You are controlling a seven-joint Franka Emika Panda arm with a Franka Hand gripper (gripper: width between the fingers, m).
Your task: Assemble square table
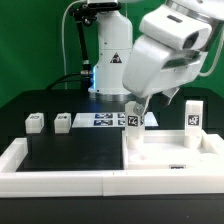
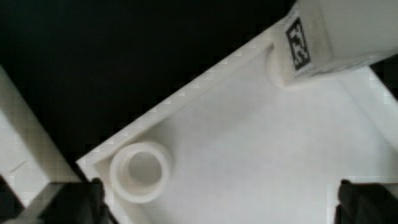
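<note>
Hovering low over the large flat white square plastic top, with the pincer spread wide. In the wrist view, dark fingertips far apart at either side, and nothing pinched between them. Close beneath, a round raised socket near the corner of that top, meant by the look of it to take a leg's threaded end.

Laid flat on the black bench and tucked into the corner of the long white rim bars on the exterior view's right. Most likely braced there so as not to slide or spin under a twisting leg.

Just under the pincer in the exterior view, a short chunky white plastic leg with a black-and-white tag, upright at the top's far corner. Impossible to tell whether seated in a socket or merely stood there. At the exterior view's far right, a second upright leg, equally uncertain. At the edge of the wrist view, one tagged leg; cannot say which of the two.

Close together on the exterior view's left, an outer loose leg and an inner loose leg, just beside the marker board. Probably set out there within easy reach.

Judging from empty, parted fingers: between grasps, with at least two legs yet to fit.
</note>
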